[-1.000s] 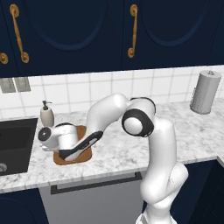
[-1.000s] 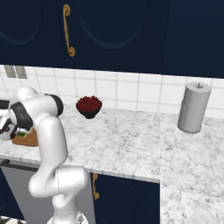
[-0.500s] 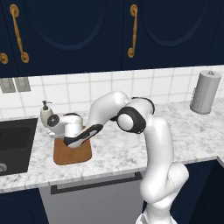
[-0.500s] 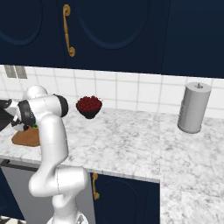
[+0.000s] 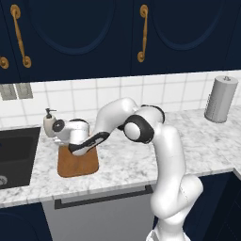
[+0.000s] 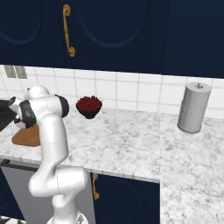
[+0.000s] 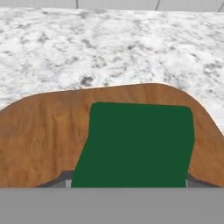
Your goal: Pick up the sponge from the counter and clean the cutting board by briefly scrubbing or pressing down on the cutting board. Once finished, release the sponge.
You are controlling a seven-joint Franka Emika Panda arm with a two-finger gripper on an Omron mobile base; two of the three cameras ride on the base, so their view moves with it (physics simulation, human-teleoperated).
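While our jaws grip the green-topped rectangular sponge (image 7: pixel 138 146) filling the lower middle of the hand view, we're hovering over the rounded brown wooden cutting board (image 7: pixel 43 135) on the white marble table (image 7: pixel 109 48). Scrubbing's probably next: press down, then release.

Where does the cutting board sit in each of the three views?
Left base view: cutting board at centre-left, on the counter beside the sink.
Right base view: at the left edge, partly behind the arm.
Hand view: across the middle, under the sponge.
Shared landmark: the marble counter around it.
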